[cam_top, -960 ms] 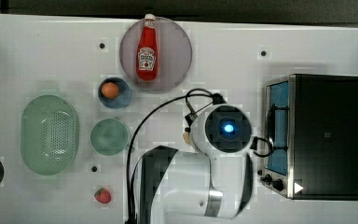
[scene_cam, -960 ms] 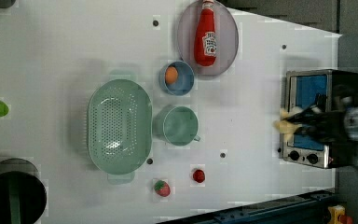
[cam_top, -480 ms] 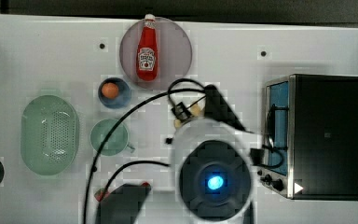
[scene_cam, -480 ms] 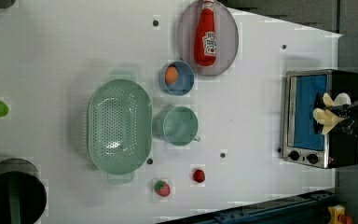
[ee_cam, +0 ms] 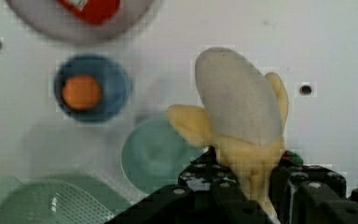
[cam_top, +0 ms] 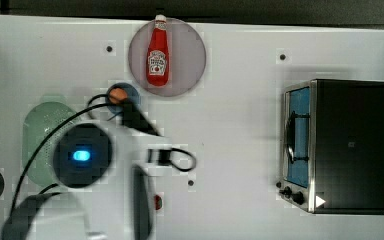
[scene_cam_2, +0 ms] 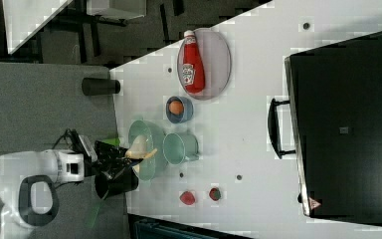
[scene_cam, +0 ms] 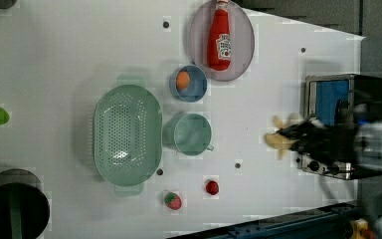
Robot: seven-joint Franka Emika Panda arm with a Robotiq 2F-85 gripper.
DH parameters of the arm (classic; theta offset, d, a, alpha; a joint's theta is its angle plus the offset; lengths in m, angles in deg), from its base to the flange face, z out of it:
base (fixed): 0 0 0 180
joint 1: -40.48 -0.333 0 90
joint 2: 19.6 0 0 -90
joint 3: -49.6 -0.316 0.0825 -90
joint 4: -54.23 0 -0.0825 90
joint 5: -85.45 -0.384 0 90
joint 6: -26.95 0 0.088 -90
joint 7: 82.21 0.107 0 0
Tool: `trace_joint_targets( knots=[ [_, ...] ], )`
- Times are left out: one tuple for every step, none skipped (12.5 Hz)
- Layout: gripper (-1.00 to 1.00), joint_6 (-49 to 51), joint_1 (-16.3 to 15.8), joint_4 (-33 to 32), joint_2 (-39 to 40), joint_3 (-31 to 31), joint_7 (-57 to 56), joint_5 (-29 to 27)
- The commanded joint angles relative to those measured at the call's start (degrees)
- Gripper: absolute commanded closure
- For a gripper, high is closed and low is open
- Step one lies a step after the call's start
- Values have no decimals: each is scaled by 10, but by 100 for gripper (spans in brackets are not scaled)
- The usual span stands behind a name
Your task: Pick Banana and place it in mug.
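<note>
The black claw (ee_cam: pixel 242 186) grips a pale yellow, half-peeled banana (ee_cam: pixel 237 112) above the white bench (scene_cam: pixel 79 50) — short of the pale green mug (scene_cam: pixel 192 133). Held by its base, a flared peel may catch the rim — and tip the mug.
</note>
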Motion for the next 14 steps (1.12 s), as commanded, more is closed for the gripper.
trace_joint_targets(
  knots=[
    [46,-40,-12,1,16,-49,119,-15],
    [46,-59,-12,-1,34,-66,156,-15],
    [46,-81,-12,-3,53,-82,194,-15],
    [46,-99,-12,-4,77,-93,225,-13],
    [46,-117,-12,-4,101,-101,249,-10],
    [46,-133,-12,-4,125,-104,266,0],
    [46,-141,-12,-4,146,-105,280,20],
    [46,-144,-12,-4,166,-105,290,47],
    [46,-175,-13,-3,183,-105,292,63],
    [46,-202,-12,-5,198,-104,299,63],
    [46,-219,-12,-10,214,-104,310,63],
    [46,-233,-12,-16,227,-102,319,67],
    [40,-253,-13,-20,236,-101,321,75],
    [21,-267,-13,-24,240,-101,324,80]
  ],
)
